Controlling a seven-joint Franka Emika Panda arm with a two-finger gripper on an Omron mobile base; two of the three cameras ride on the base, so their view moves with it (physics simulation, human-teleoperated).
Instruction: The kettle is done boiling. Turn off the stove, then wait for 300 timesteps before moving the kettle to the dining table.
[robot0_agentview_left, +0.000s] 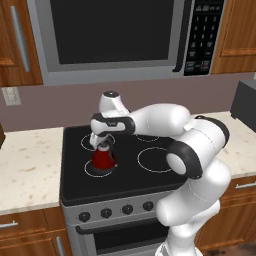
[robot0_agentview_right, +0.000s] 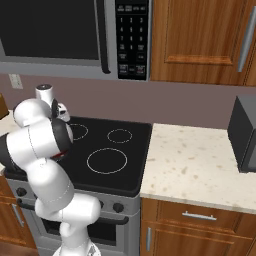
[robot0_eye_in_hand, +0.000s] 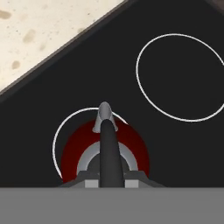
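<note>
We have the hand (robot0_agentview_left: 103, 144) down over the kettle (robot0_agentview_left: 104, 159), its fingers brought together on the dark arched handle (robot0_eye_in_hand: 109, 151); in the hand view the handle runs straight up between the fingertips at six o'clock, so we read this as a clamp on the handle rather than a hover. The kettle sits on the stove (robot0_agentview_left: 150, 180), partly over the white ring of the front left burner (robot0_eye_in_hand: 59, 135), at about nine o'clock from the middle of the cooktop in the left base view. We judge that it is still resting on the glass, because its red body sits off-centre over the ring and shows no tilt.

Gripping the handle across its arch makes sense to us: it is the narrowest part, it lies above the lid (robot0_eye_in_hand: 89, 159), and the kettle should hang level from there with the spout (robot0_eye_in_hand: 104, 114) pointing away at twelve o'clock. Whether the kettle holds any water we cannot tell, as the lid covers it.

The row of knobs (robot0_agentview_left: 116, 212) lies along the front at six o'clock, well clear of the hand. The pale stone surface (robot0_agentview_right: 200, 165) lies at three o'clock of the stove in the right base view.
</note>
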